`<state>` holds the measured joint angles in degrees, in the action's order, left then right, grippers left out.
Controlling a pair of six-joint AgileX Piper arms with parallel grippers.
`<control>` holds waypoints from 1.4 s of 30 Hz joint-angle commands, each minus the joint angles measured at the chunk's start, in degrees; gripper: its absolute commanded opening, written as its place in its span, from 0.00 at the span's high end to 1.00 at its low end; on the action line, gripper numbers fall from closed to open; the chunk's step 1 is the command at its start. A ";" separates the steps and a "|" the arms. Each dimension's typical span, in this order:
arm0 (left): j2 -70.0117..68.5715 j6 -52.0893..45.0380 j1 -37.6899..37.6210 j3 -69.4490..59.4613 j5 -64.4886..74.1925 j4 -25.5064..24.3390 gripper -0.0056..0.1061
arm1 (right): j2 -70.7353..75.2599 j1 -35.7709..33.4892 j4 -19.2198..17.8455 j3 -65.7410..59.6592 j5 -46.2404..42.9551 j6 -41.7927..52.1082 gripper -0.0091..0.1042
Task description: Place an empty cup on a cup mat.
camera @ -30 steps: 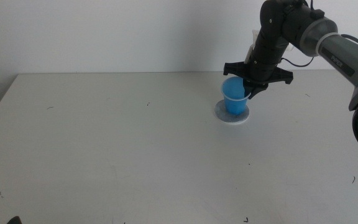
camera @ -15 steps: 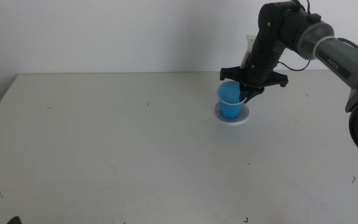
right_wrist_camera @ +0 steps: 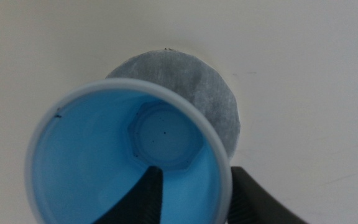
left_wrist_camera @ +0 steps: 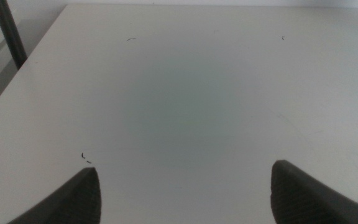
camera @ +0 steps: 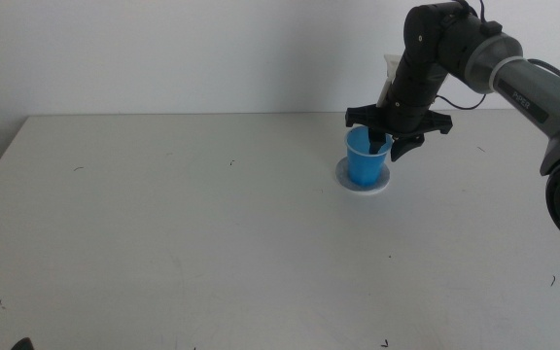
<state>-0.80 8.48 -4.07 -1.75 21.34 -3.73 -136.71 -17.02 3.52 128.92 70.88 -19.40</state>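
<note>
The bright blue cup stands upright on the round grey cup mat at the table's back right; I cannot tell whether its base rests fully on it. My right gripper comes down from above and is opening at the cup's right rim, one jaw inside and one outside. In the right wrist view the cup is empty, the speckled cup mat shows past its rim, and the right gripper straddles the wall. My left gripper waits open over bare table.
The white table has its back edge just behind the cup and a left edge beside a dark post. A small white part of the right arm shows against the wall.
The right gripper moved the cup slightly left and down over the mat, then shifted it slightly back right. The left arm has not moved.
</note>
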 commanded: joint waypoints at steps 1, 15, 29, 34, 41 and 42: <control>-0.20 0.62 0.06 0.34 -3.84 -0.02 0.01 | 4.88 0.27 -0.78 1.82 0.13 0.75 0.55; -0.20 0.62 0.06 0.34 -3.84 -0.02 0.01 | 19.54 1.36 -0.74 -0.01 3.23 6.85 0.21; -0.20 0.62 0.06 0.34 -3.84 -0.02 0.01 | 58.39 8.27 -4.94 -33.00 -0.65 8.91 0.21; -0.20 0.62 0.06 0.34 -3.84 -0.02 0.01 | 72.50 8.27 -6.20 -43.59 -4.17 7.98 0.21; -0.20 0.62 0.06 0.34 -3.84 -0.02 0.01 | 91.33 8.27 -8.64 -60.07 -11.04 7.42 0.21; -0.20 0.62 0.06 0.34 -3.84 -0.02 0.01 | 93.17 8.27 -9.45 -62.79 -13.02 8.00 0.21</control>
<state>-0.80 8.48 -4.07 -1.75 21.34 -3.73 -46.47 -9.25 -3.70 68.47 64.15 -12.15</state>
